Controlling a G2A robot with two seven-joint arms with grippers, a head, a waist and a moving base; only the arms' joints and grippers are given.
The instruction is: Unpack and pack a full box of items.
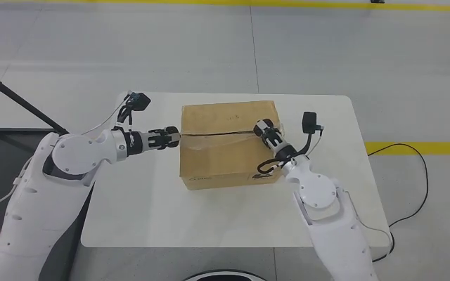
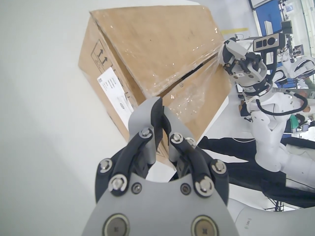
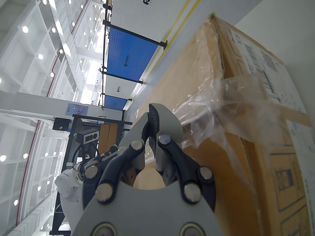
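A brown cardboard box [image 1: 225,151] stands closed in the middle of the white table [image 1: 140,218], with crinkled clear tape [image 2: 187,74] along its top seam. My left gripper [image 1: 176,137] is shut at the box's left end, and its tips [image 2: 157,104] meet the end of the seam on the box [image 2: 160,50]. My right gripper [image 1: 261,128] is shut over the right end of the seam, also seen far off in the left wrist view [image 2: 225,52]. Loose, lifted tape [image 3: 209,106] lies against the outer side of my right gripper [image 3: 153,115], beside the box [image 3: 221,160].
White shipping labels are stuck on both box ends [image 2: 113,87] [image 3: 258,57]. Bare tabletop [image 1: 211,218] lies in front of the box and a narrower strip behind it. The table's rounded edges are near on the left and right. A black cable [image 1: 415,183] runs over the floor at the right.
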